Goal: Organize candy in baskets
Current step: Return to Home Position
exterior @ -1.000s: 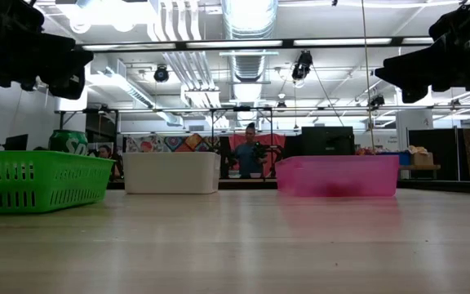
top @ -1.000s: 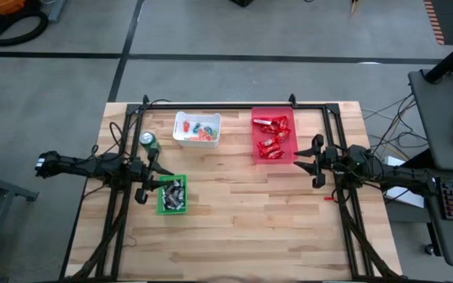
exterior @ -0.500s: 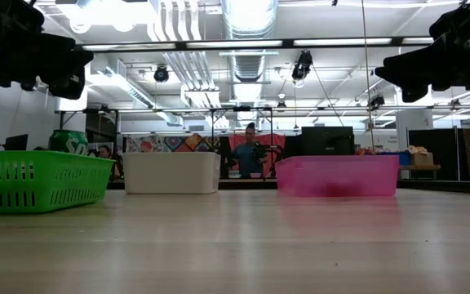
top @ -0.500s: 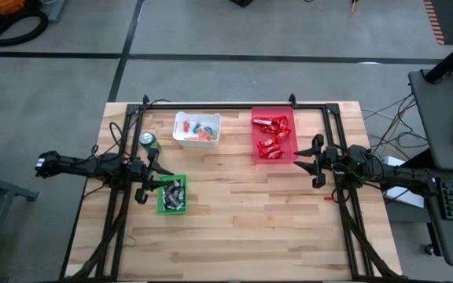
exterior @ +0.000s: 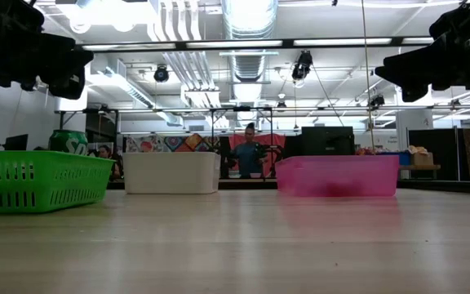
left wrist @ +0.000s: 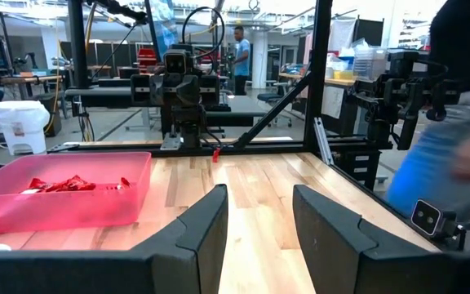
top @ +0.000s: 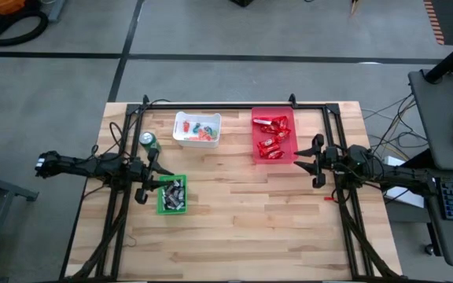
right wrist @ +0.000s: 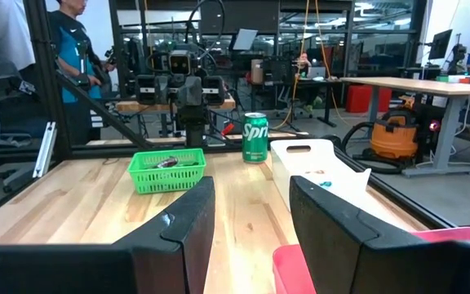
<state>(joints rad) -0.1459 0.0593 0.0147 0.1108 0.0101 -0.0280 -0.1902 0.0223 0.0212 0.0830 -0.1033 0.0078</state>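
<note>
**Candy sorted into three baskets, both arms drawn back**

On a pale wooden counter, seen from above, the left gripper hovers at the left, jaws apart and empty. Just beside it is a small bright green plastic basket of dark and silver wrapped mini bars. Farther back stand a green drink can and a white plastic bin of tiny orange and green pieces. To the right, a translucent red basket holds red-wrapped bars. The right gripper hovers just right of it, jaws apart. The sweets look light, with slippery, crinkly wrappers. A pinch across a bar's narrow middle seems the safest hold.
</note>
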